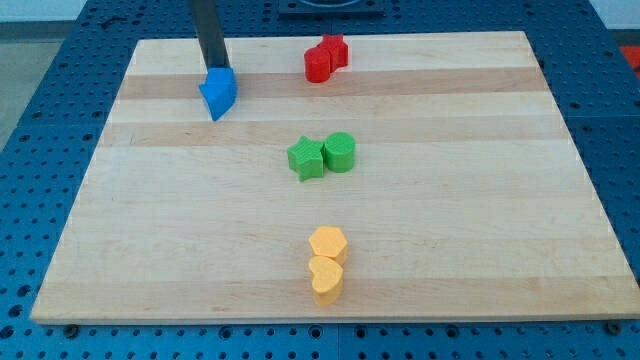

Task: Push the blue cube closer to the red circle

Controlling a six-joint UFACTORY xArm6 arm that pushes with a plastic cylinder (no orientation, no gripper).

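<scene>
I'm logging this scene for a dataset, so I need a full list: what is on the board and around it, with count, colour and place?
Wooden board: one, pale wood, fills most of the view.
Perforated table surface: one, blue, showing around the board's edges.
Blue block: one, shape hard to make out, angular with a pointed lower end, upper left of the board.
Red blocks: two, touching, top centre; exact shapes unclear.
Green star-shaped block: one, centre.
Green round block: one, touching the star's right side.
Yellow blocks: two, touching, one above the other, bottom centre; the lower looks heart-shaped.
My tip: one dark rod, its end at the blue block's top edge.
</scene>
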